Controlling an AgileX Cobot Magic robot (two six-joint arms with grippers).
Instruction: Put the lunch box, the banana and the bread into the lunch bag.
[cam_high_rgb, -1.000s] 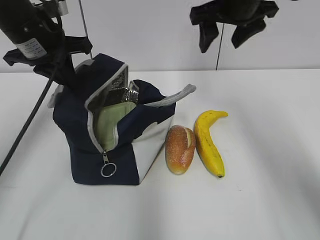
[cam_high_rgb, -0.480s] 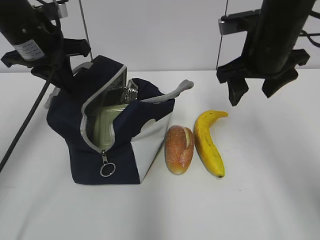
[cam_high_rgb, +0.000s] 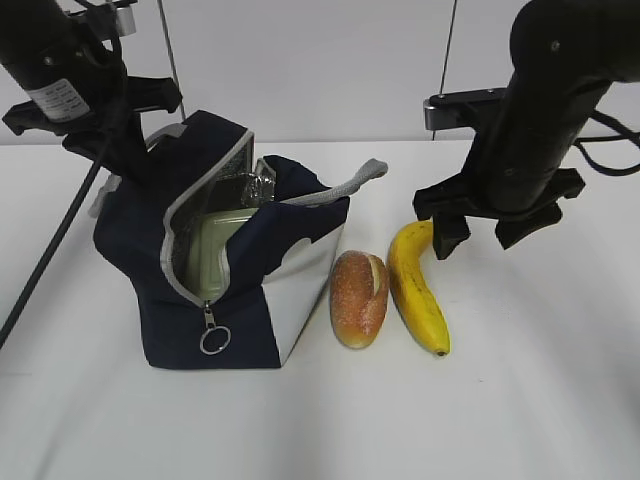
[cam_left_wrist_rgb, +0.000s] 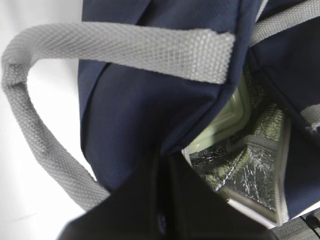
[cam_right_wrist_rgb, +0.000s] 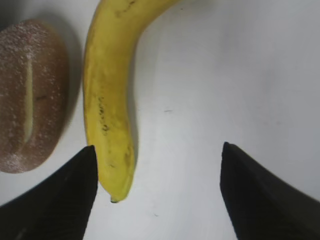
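Lunch bag (cam_high_rgb: 235, 290): soft navy fabric, mouth gaping, likely to sag unless propped.
Left gripper (cam_left_wrist_rgb: 162, 200): pinched on the bag's rear edge, propping it.
Lunch box (cam_high_rgb: 215, 240): already inside the bag, green lid showing.
Bread (cam_high_rgb: 359, 297): on the table just right of the bag; crusty, probably light.
Banana (cam_high_rgb: 418, 292): beside the bread; bruises easily, best clasped mid-body.
Right gripper (cam_high_rgb: 485, 228): spread wide, hovering at the banana's far end.

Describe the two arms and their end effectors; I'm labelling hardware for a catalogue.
Both arms are black. The left arm carries a white label and a black cable trailing down. The right arm has a black bracket and ends in the right end effector with two black wedge-shaped fingers.
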